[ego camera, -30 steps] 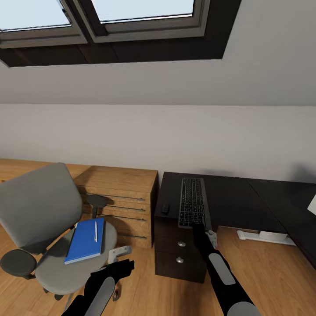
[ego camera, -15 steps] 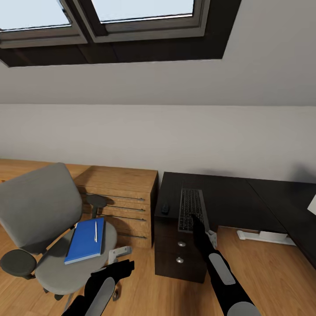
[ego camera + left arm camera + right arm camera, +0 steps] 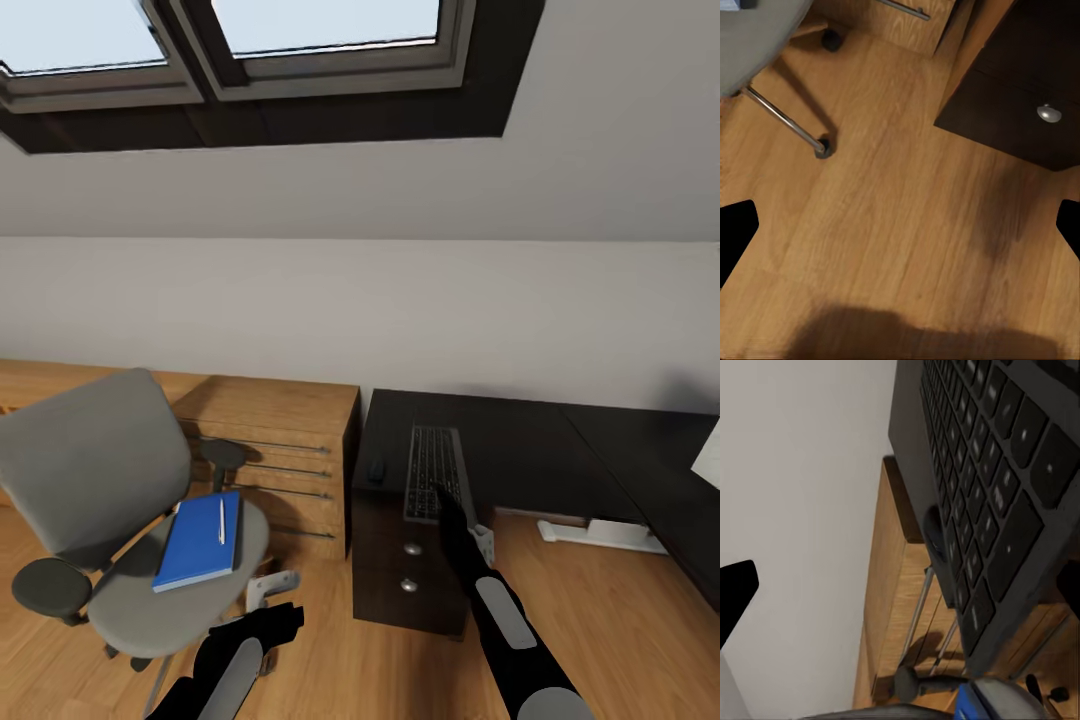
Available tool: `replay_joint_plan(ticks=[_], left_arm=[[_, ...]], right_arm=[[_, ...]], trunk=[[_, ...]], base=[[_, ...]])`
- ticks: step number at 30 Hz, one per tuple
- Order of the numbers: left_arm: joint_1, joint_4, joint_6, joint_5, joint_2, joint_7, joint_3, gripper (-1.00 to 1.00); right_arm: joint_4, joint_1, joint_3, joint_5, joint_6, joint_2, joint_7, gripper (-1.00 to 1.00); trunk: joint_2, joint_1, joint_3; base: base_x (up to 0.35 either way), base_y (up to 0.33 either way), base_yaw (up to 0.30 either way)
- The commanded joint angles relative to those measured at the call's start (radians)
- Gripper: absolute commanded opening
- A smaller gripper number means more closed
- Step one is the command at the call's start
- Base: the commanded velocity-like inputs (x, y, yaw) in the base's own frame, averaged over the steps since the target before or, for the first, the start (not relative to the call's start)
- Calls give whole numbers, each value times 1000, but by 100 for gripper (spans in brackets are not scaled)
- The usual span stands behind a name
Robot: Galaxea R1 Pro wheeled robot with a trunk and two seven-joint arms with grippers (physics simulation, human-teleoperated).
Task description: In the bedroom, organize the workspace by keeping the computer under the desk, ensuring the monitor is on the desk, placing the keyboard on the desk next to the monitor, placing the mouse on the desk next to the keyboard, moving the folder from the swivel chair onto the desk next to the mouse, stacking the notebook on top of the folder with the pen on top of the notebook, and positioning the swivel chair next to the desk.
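Observation:
The keyboard [image 3: 433, 473] lies lengthwise on the black desk [image 3: 530, 450], with its near end over the front edge above the drawer unit. My right gripper [image 3: 441, 497] is at that near end and open. In the right wrist view the keys [image 3: 994, 495] sit close between the spread fingers [image 3: 735, 592]. The small black mouse [image 3: 376, 468] rests left of the keyboard. On the swivel chair [image 3: 95, 470] lies the blue folder [image 3: 200, 540] with the white pen [image 3: 221, 520] on it. My left gripper [image 3: 281, 620] hangs open low beside the chair, over the floor [image 3: 900, 225].
A light wooden dresser [image 3: 285, 440] stands between chair and desk. The drawer unit [image 3: 410, 570] has round knobs [image 3: 1048, 112]. A chair leg with its caster [image 3: 821, 146] is near my left gripper. A white corner [image 3: 708, 462] shows at the desk's right edge. A white foot [image 3: 600, 535] lies under the desk.
The keyboard's far end has come nearer the desk's front, and my right gripper now reaches further over its near end. The head camera tipped slightly, shifting the whole picture.

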Motion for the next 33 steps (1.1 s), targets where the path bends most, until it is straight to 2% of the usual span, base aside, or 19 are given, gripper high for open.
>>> replay_joint_plan(ticks=[1,30,33], left_arm=[[-1,-1,1,11,0,10,-1,100],[-1,-1,1,9,0,11,-2,100],[-1,-9,0,8,0,13,0,100]], right_arm=[[0,-1,-4,-10,6,1,4,100],[13,-1,0,-6,6,1,-2,100],[59,-1,0,-4,-35,1,-56,100]], trunk=[[-1,-1,-1],[-1,-1,-1],[-1,-1,-1]], base=[[-287,0,0],[-298,0,0],[-103,0,0]])
